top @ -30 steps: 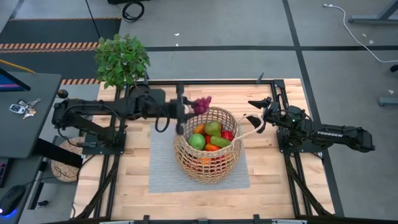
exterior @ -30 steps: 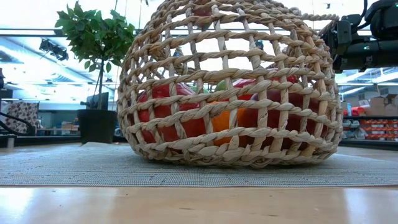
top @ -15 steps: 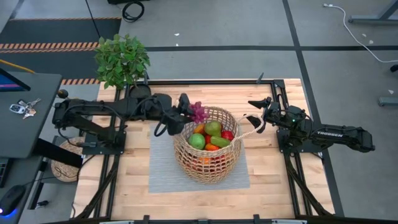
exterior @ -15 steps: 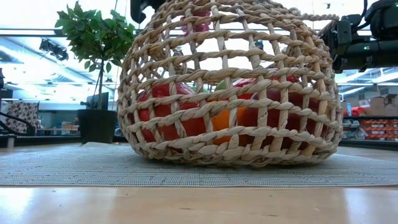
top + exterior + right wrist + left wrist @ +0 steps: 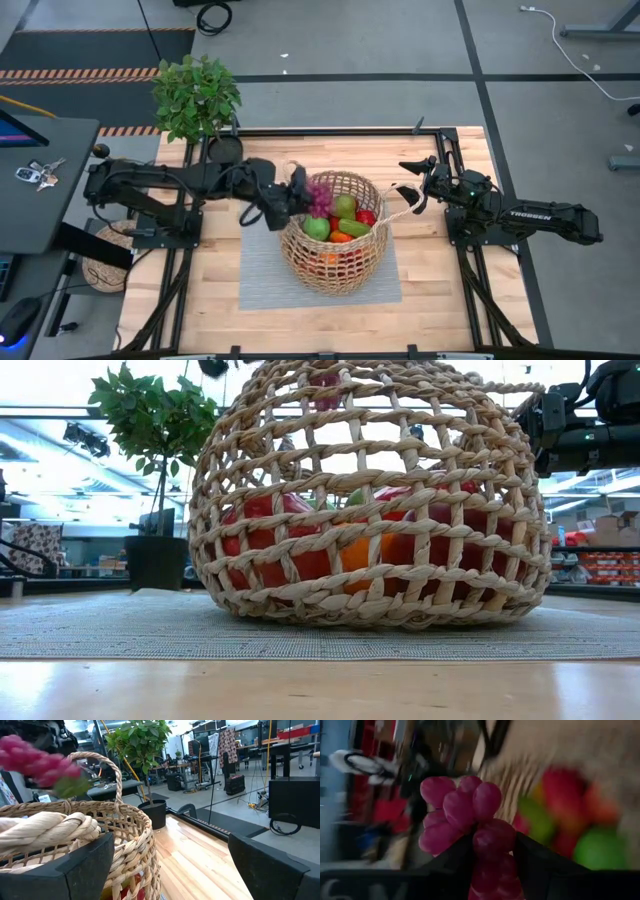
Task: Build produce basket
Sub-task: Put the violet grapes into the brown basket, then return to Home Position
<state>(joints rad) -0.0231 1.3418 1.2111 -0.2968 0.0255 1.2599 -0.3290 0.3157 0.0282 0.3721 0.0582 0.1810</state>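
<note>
One bunch of grapes [image 5: 319, 194] hung clamped in my left gripper [image 5: 300, 193] right over the near rim of the basket [image 5: 333, 262], so the drop lay straight below, while my right gripper [image 5: 408, 194] waited spread wide beside the far handle.

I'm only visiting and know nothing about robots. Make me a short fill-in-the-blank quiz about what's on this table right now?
1. The left hand holds a bunch of purple ____.
2. That bunch hangs over the rim of the woven ____.
3. The right hand waits beside it with its fingers ____.
4. The basket stands on a grey ____.

Missing words: grapes; basket; open; mat
</note>
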